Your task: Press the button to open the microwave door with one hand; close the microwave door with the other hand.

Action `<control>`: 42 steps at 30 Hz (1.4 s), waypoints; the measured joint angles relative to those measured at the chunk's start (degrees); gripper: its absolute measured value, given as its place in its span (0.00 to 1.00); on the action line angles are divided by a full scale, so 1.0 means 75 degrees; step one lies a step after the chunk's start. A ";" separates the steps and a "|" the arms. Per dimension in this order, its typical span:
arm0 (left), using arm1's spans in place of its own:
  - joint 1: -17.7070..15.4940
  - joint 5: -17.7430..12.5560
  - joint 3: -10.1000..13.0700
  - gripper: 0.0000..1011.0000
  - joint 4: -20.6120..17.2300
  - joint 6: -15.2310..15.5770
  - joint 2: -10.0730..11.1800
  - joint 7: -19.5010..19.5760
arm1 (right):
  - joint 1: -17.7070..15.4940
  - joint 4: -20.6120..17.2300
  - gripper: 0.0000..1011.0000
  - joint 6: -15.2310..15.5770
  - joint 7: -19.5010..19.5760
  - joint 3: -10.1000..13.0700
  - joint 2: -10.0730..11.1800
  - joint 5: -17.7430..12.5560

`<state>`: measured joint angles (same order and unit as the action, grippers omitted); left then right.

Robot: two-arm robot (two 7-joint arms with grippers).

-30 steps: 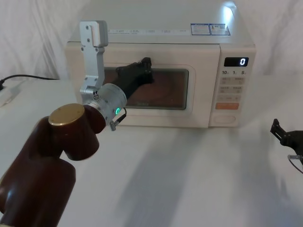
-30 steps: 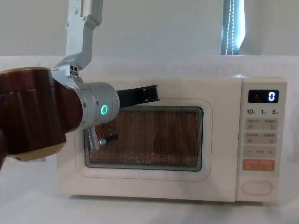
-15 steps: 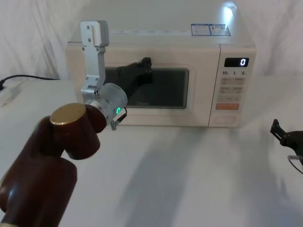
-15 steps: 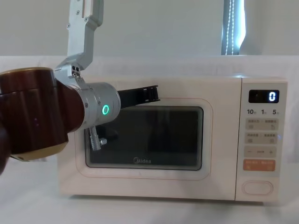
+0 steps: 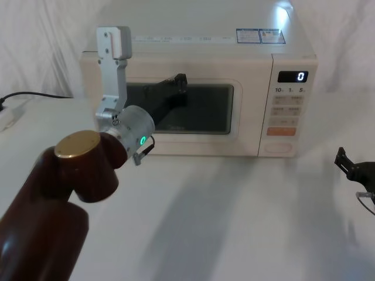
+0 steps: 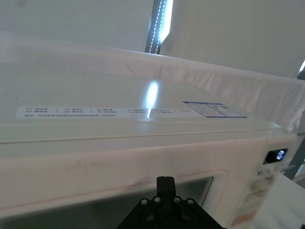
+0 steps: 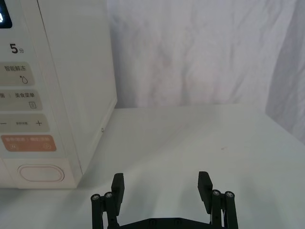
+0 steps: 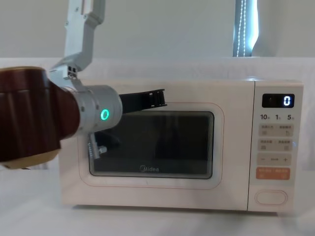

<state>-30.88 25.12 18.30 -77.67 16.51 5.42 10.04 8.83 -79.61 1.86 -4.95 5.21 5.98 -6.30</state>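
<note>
Since a second ago the cavity light has gone off and the left gripper [image 5: 179,79] has eased slightly back from the microwave door [image 8: 152,145]; its jaws are shut. Door sits shut, flush with the microwave's front. Right gripper [image 7: 161,187], jaws spread, hangs low, right of the microwave, near the button [image 7: 41,173]. Door looks light, stiff, hinged: push the frame, not the glass.

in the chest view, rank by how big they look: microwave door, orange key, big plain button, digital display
Largest to smallest, as seen in the chest view:
1. microwave door
2. orange key, button and display: these three look much alike in area, so I would not rank them against each other.
</note>
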 joint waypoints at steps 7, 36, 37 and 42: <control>0.0509 0.0227 -0.0119 0.00 -0.0911 0.0329 0.0352 0.0023 | 0.0000 0.0000 0.99 0.0000 0.0000 0.0000 0.0000 0.0000; 0.2672 0.0786 -0.0945 0.64 -0.3197 0.0013 0.2081 -0.0011 | 0.0000 0.0000 0.99 0.0000 -0.0001 0.0000 0.0000 0.0000; 0.2775 0.0785 -0.0988 0.66 -0.3235 -0.0032 0.2153 -0.0014 | 0.0000 0.0000 0.99 0.0000 -0.0001 0.0001 0.0000 0.0000; 0.3139 0.0674 -0.1118 0.85 -0.3297 -0.0236 0.2359 -0.0059 | 0.0000 0.0000 0.99 0.0000 0.0000 0.0001 0.0000 0.0000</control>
<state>-7.34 30.18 9.92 -102.40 14.74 23.11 9.60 8.83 -79.61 1.86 -4.95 5.21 5.99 -6.30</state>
